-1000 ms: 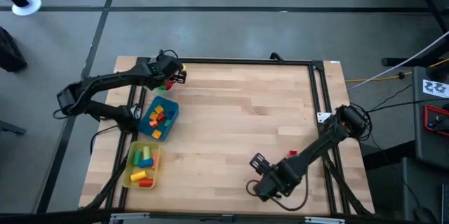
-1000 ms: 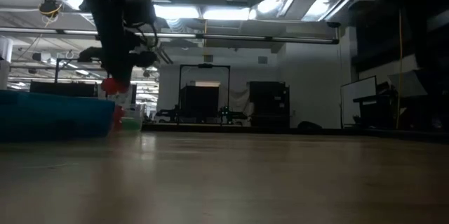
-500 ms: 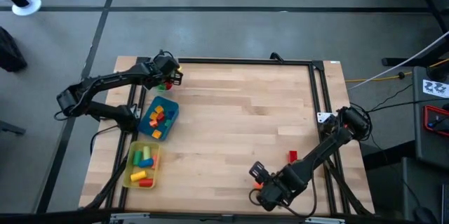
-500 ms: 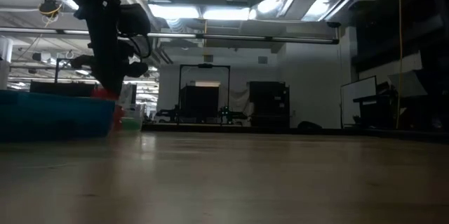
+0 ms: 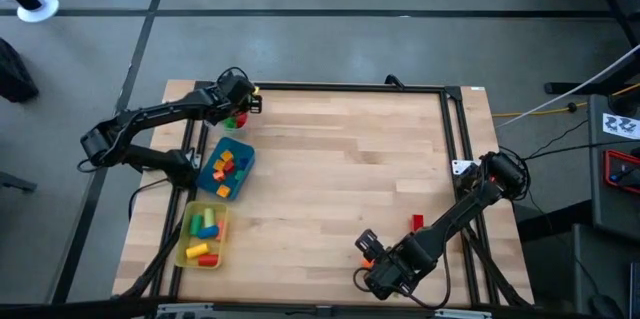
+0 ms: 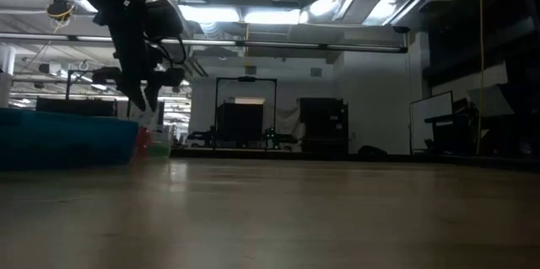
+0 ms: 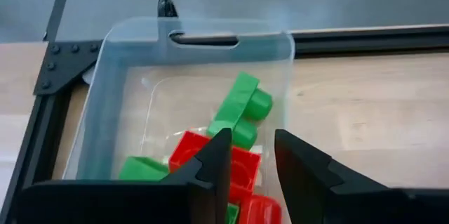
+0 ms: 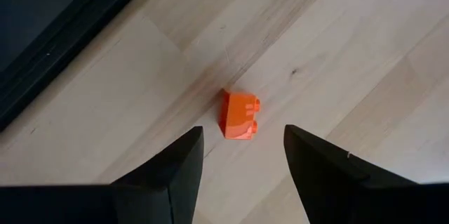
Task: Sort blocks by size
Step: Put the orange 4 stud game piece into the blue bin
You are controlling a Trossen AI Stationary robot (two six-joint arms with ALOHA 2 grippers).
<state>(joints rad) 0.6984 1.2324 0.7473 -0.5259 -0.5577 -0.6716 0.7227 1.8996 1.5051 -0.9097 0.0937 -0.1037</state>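
Right tool [image 8: 238, 155]: held low over the near right part of the surface [image 5: 340, 169]; fingers spread and empty.
Orange block [image 8: 239, 116]: lying on the bare wood just ahead of the right tool, in line with the gap between the fingers; seen from above it sits at the tool's left side; no contact is seen.
Key relation: the block is straddled in line but not yet enclosed; a short advance and descent is judged to be needed before closing; the right arm is by far the nearer.
Red block [image 5: 417, 222]: loose on the surface, near the right arm, apart from the orange one.
Left tool [image 7: 245, 157]: poised above the clear tray [image 7: 112, 76] at the far left corner; fingers parted, nothing pinched.
Clear tray contents: green and red blocks, piled together.
Blue tray [image 5: 212, 185]: mixed red, yellow, orange and green pieces.
Yellow tray [image 5: 188, 234]: green, yellow and red pieces.
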